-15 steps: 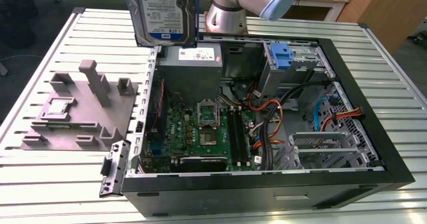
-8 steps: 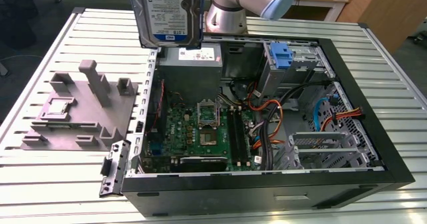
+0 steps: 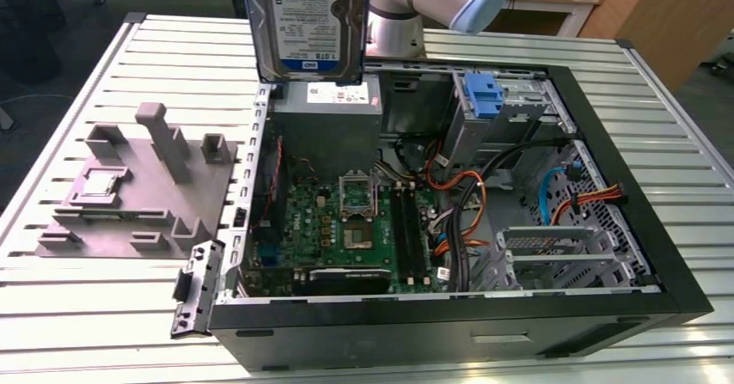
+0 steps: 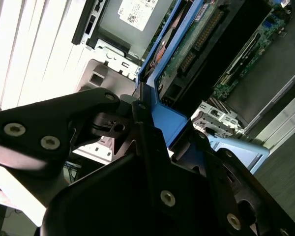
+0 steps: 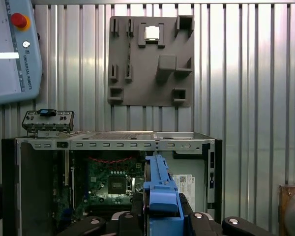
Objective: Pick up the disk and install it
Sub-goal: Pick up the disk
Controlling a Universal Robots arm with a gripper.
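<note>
The disk (image 3: 308, 23), silver with a white-and-blue label and blue side rails, hangs upright above the back edge of the open computer case (image 3: 459, 320), over the power supply (image 3: 329, 113). In the second wrist view my gripper (image 4: 146, 129) is shut on the disk's blue rail (image 4: 163, 118), and the disk's green circuit-board face (image 4: 189, 44) points away from the camera. In the first wrist view the disk (image 5: 160, 189) is edge-on between the black fingers (image 5: 130, 219), above the case's inside.
A blue bracket (image 3: 484, 92) sits in the bay at the case's back on the exterior view's right, and a metal drive cage (image 3: 551, 255) lies toward the front. A grey fixture plate (image 3: 137, 186) lies beside the case. A teach pendant (image 5: 12, 49) rests on the slatted table.
</note>
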